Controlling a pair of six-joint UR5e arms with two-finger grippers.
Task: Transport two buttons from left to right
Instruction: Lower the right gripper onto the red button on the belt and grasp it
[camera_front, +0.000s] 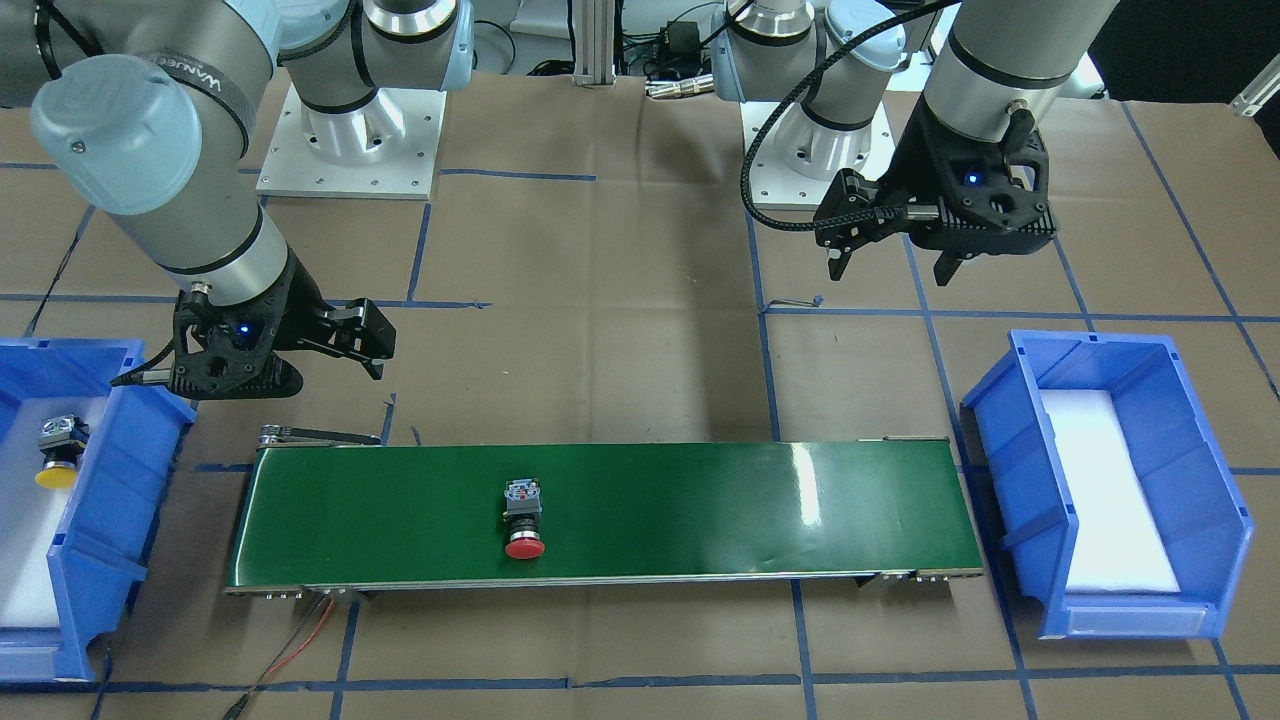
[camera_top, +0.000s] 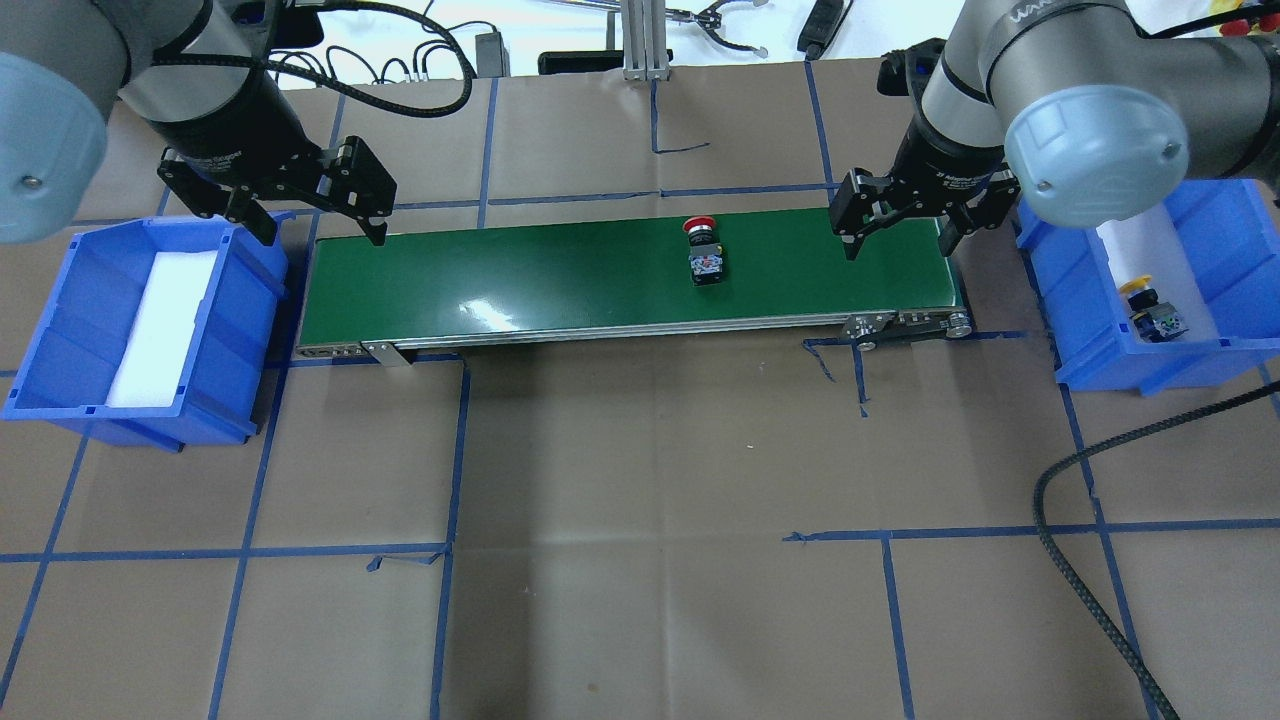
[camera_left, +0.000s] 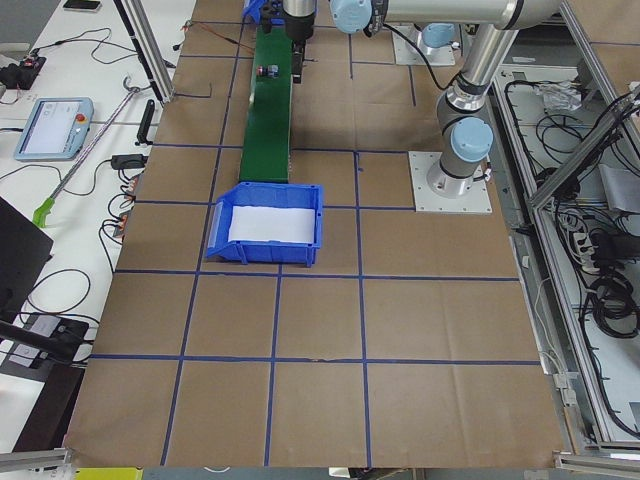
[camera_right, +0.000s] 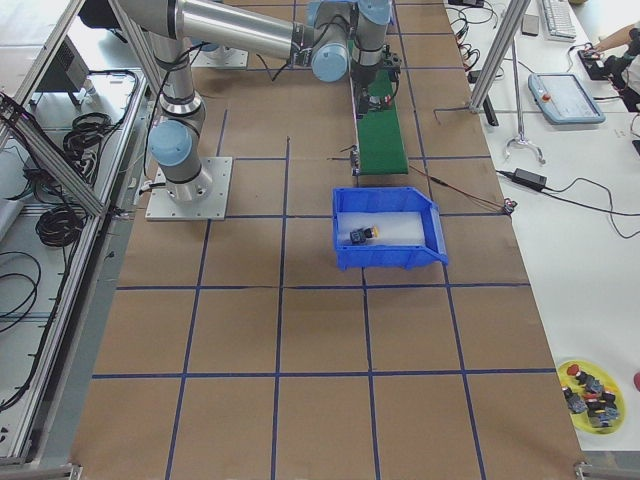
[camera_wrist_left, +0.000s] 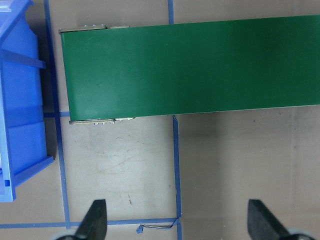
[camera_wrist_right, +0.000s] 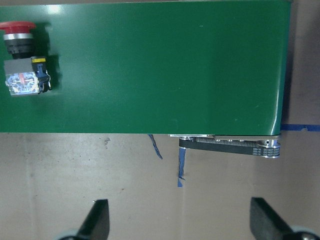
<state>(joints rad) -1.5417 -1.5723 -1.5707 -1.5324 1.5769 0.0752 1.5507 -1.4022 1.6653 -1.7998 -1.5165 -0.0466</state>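
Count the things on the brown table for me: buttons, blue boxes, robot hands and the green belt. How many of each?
Buttons: 2, the red button and the yellow button
Blue boxes: 2, the left box and the right box
Robot hands: 2, the left gripper and the right gripper, both open
Green belt: 1
Total: 7

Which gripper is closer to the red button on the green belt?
Right. The right gripper hangs open at the right end of the belt, near the red button; the left gripper hangs at the opposite end, much further away.
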